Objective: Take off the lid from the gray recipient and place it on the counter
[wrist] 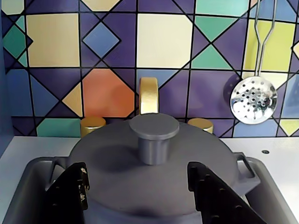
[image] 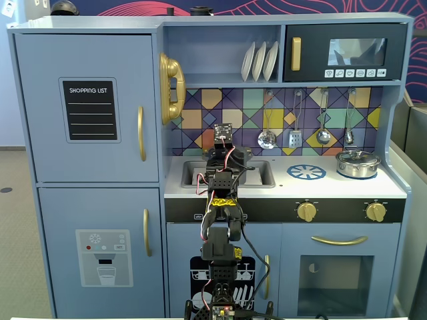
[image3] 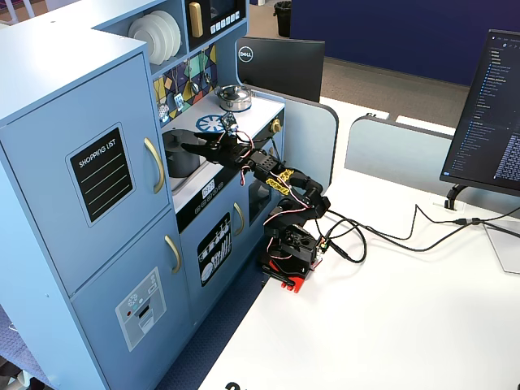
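In the wrist view the jaws (wrist: 140,189) stand wide open and hold nothing; one black finger (wrist: 70,186) is at the left and the other at the right, both low in the picture. Between them, and a little ahead, rises the small knob (wrist: 154,136) of the lid (wrist: 154,172). The knob is upright and sits almost on the middle line of the jaws, perhaps slightly to the right. So the coming move, I judge, depends on going forward and down until the fingers are at both sides of the knob, then closing.

The lid is on the gray recipient (wrist: 245,163), whose side handle shows at the right. The recipient stands inside the recessed sink (wrist: 28,182) of the counter (wrist: 280,154), in front of the golden faucet (wrist: 149,95).

In a fixed view the arm (image: 220,220) reaches up from its base and stretches over the counter edge toward the sink (image: 260,175). In another fixed view the arm (image3: 280,191) is extended nearly level, the gripper (image3: 195,146) just at the dark recipient (image3: 179,154). The shiny silver pot (image: 357,163) stands well apart on the right.
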